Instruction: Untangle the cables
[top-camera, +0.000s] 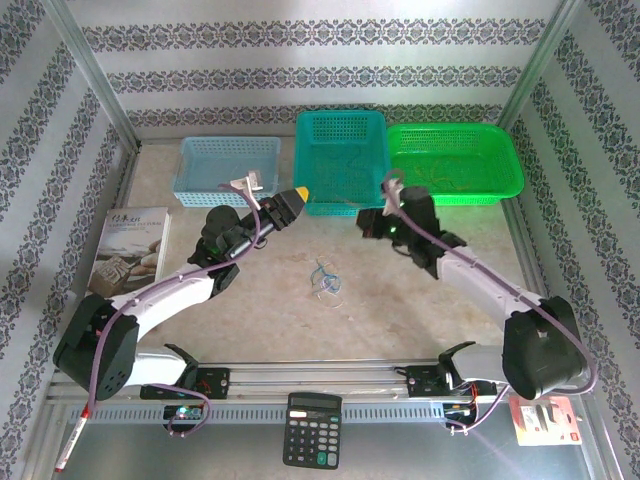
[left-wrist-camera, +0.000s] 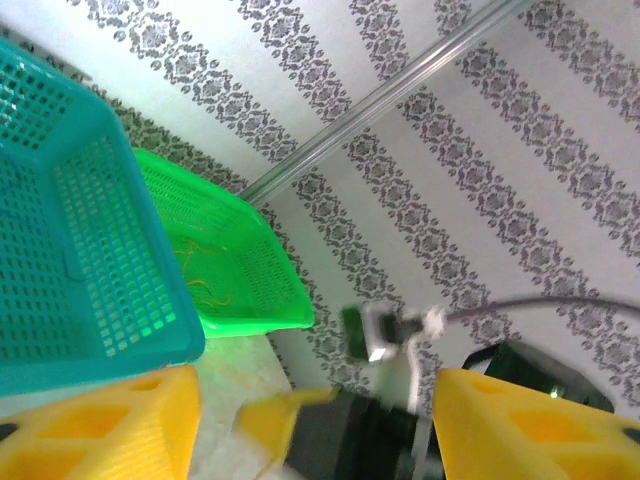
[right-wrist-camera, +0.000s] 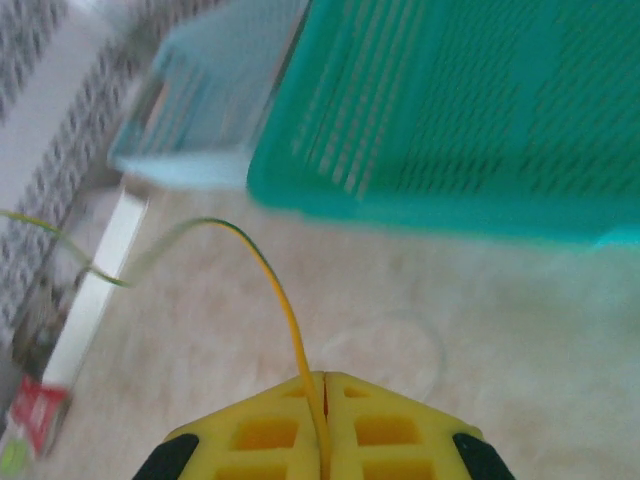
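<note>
Teal basket (top-camera: 340, 205) sits between blue basket (top-camera: 225, 160) and green basket (top-camera: 455, 198), beyond the cables (top-camera: 325, 277).

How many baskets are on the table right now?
3. They stand side by side along the far edge: a light blue basket on the left, a teal basket in the middle and a green basket on the right. None looks hidden.

Three baskets at 12 o'clock, perforated moulded plastic, slightly glossy: teal basket (top-camera: 340, 205), green basket (top-camera: 455, 197), light blue basket (top-camera: 200, 188). Table (top-camera: 400, 300) matt, marbled stone look. Right gripper (right-wrist-camera: 323, 382) fingers (right-wrist-camera: 260, 432) matt yellow plastic. Yellow cable (right-wrist-camera: 290, 315) thin, smooth sheath. Metal rail (top-camera: 320, 375) at 6 o'clock, dull silver. Wallpaper (top-camera: 320, 60) matt, printed.
</note>
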